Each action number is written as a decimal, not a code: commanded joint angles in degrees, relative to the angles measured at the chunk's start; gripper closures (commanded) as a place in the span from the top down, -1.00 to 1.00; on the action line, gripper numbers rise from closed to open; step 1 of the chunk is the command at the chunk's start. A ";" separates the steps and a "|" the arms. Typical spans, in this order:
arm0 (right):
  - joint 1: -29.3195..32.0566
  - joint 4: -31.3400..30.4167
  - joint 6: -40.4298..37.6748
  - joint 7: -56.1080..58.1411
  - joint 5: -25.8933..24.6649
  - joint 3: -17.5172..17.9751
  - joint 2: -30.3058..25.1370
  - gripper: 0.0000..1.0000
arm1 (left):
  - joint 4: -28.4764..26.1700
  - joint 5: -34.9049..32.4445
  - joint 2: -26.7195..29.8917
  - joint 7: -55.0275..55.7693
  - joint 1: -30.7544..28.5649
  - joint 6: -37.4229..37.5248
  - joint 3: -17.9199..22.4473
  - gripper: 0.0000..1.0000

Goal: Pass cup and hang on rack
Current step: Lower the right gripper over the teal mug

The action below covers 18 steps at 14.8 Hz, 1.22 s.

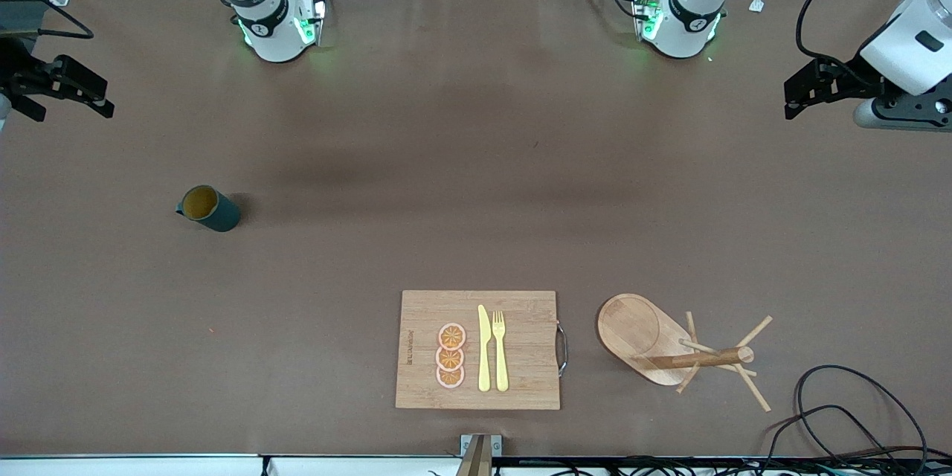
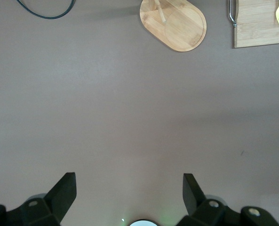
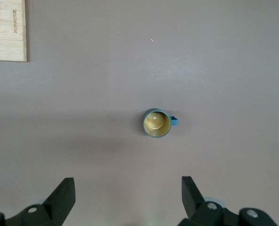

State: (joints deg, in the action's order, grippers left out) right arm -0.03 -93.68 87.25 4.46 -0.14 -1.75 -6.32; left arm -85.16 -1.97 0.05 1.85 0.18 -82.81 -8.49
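The dark teal cup point(image 1: 208, 208) stands upright on the brown table toward the right arm's end, its handle pointing to that end. It also shows in the right wrist view point(image 3: 156, 123), yellowish inside. The wooden rack point(image 1: 677, 349) stands on its oval base near the front edge toward the left arm's end, and its base shows in the left wrist view point(image 2: 173, 24). My right gripper point(image 1: 71, 100) point(image 3: 127, 181) is open and empty, high over the table's end, well away from the cup. My left gripper point(image 1: 790, 99) point(image 2: 129, 178) is open and empty, high over the other end.
A bamboo cutting board point(image 1: 476, 349) with a yellow knife, a fork and orange slices lies near the front edge, beside the rack. Its corner shows in the right wrist view point(image 3: 7, 33) and the left wrist view point(image 2: 261, 23). Black cables point(image 1: 840, 401) lie at the front corner by the rack.
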 commanded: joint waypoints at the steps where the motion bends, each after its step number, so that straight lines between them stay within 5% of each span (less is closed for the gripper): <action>1: 0.65 0.70 -0.85 -0.24 0.93 0.26 0.43 1.00 | 0.61 0.38 0.22 -0.88 -0.44 0.89 0.14 1.00; 6: 0.82 -6.22 -0.60 -0.07 0.93 0.26 0.08 1.00 | 0.61 0.30 0.13 -0.88 -0.44 0.28 0.14 1.00; 18: -0.31 -35.06 34.99 -0.42 1.02 0.79 0.34 1.00 | 0.61 0.47 -0.40 -0.44 0.53 -0.34 -0.12 1.00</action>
State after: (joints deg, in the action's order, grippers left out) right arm 0.20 -124.10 118.14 4.46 0.04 -1.36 -4.81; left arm -85.16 -1.97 -0.22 1.80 0.53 -83.02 -8.62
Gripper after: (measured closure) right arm 0.000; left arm 0.000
